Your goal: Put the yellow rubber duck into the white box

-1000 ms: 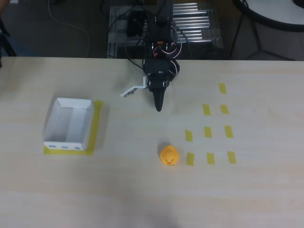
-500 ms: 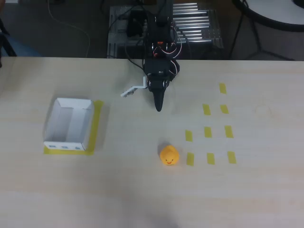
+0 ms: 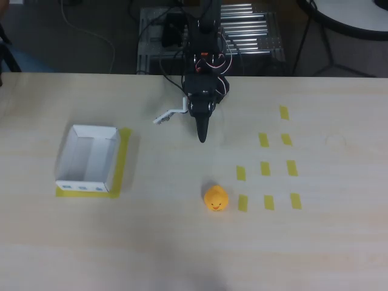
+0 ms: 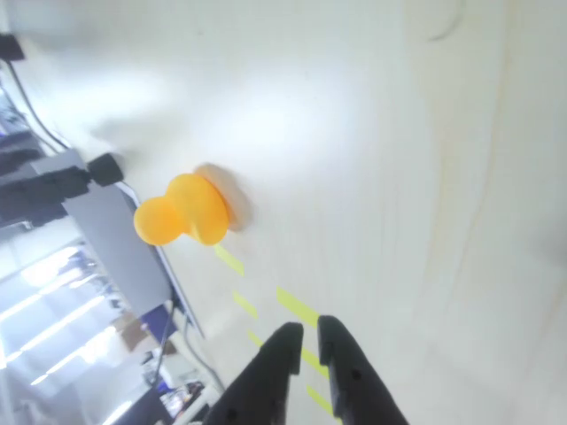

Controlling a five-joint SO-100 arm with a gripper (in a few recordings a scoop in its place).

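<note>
One pale counter (image 3: 182, 254) carries everything. The box (image 3: 88, 159) sits at its left on yellow tape. The tool (image 3: 202, 134), fingers nearly together and holding nothing, points down the overhead view; the duck (image 3: 215, 199) lies well apart below it, slightly right, beside tape strips (image 3: 265, 168).

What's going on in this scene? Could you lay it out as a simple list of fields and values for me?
Duck: the yellow rubber duck stands on the table, apart from everything
Box: the white box sits at the picture's left in the overhead view, nothing inside
End effector: the end effector looks shut, holds nothing, and points toward the duck
Markers: yellow tape strips lie right of the duck
Progress: duck not yet picked up
</note>
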